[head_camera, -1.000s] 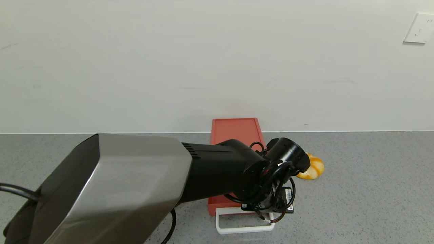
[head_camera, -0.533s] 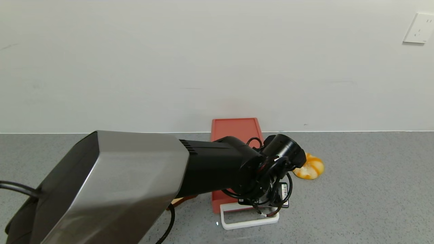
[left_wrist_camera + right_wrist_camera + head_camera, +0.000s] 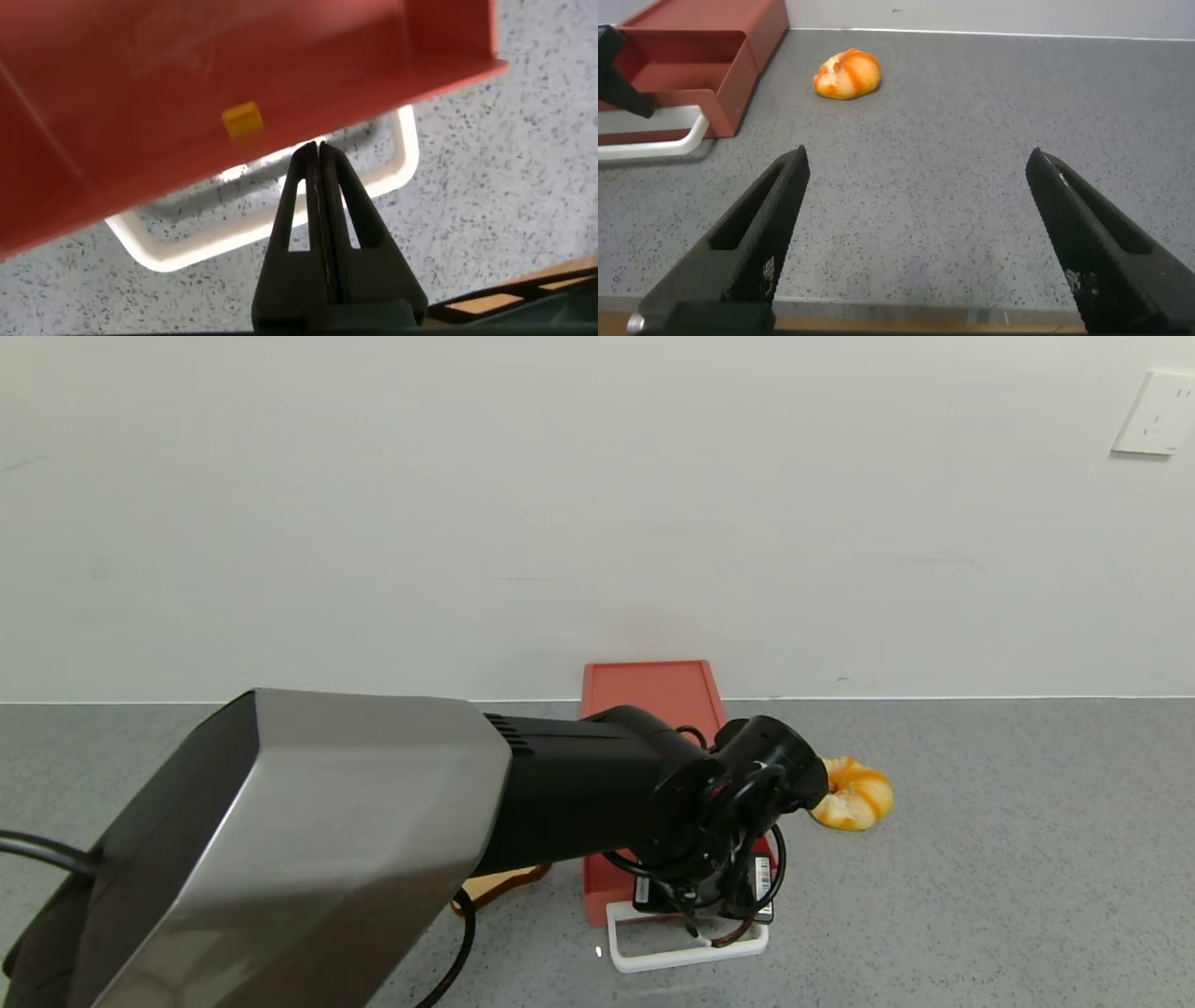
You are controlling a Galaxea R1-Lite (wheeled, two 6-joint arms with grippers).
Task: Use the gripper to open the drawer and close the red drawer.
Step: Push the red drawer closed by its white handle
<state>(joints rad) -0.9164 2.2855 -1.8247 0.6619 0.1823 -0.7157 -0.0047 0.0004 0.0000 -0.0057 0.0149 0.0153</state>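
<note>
The drawer (image 3: 653,728), by the wall on the worktop (image 3: 980,859), is still well open, the left gripper's fingers pressed together inside its handle (image 3: 686,952); much closing remains.

Even, diffuse light fills all three views, bright on the white wall (image 3: 597,504) and soft on the grey speckled counter (image 3: 1008,877). The silver arm housing (image 3: 299,840) at lower left of the head view carries a pale sheen without hard glare. Shadows are faint, and lie close under the bread roll (image 3: 851,795). In the left wrist view the near red drawer (image 3: 187,103) looks slightly soft.
</note>
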